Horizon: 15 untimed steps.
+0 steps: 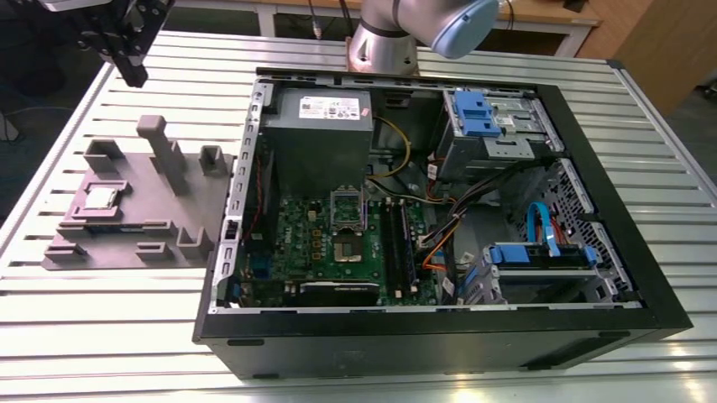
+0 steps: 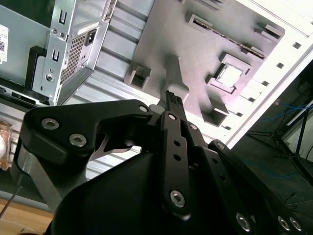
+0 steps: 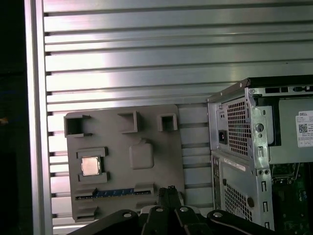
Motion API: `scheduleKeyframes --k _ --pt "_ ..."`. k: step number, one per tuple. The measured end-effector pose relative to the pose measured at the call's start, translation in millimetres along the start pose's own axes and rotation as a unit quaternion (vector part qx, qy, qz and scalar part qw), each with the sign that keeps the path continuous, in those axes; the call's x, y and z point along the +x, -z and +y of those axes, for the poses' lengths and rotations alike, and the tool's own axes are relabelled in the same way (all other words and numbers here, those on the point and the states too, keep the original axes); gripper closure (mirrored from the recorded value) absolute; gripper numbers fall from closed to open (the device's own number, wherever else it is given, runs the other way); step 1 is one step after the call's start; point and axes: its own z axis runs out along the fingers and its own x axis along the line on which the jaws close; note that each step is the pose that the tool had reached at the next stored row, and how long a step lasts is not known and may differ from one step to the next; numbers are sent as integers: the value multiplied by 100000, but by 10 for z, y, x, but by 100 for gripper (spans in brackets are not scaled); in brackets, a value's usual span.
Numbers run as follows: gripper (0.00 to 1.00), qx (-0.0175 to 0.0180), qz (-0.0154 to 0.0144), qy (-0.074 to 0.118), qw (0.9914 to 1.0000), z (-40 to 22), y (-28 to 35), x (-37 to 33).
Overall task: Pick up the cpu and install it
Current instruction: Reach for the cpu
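Okay, cpu (image 1: 103, 197) sits flat in a square recess of the grey tray (image 1: 67, 252), on the slatted surface (image 1: 112, 336), at the exterior view's left of the open case (image 1: 448, 344). Pincer (image 1: 133, 77) hangs above the tray, closed, empty. Grey box (image 1: 319, 138) carries a white printed label (image 1: 325, 107).

The cpu (image 1: 103, 197) is lying flat with its shiny side up. It is a small square chip with a silver-grey top and a pale rim. It is sitting in a square pocket of the grey tray (image 1: 140, 201), with low walls hugging its sides. The tray is lying at the exterior view's left. The top is shining bright in both wrist views. The chip is resting well apart from my gripper (image 1: 133, 78).
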Motion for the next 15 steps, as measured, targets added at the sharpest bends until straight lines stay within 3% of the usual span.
scheduleKeyframes --k 10,15 --pt "89 -1 0 7 100000 -2 0 24" --pt "89 -52 103 955 99995 -2 1 37"
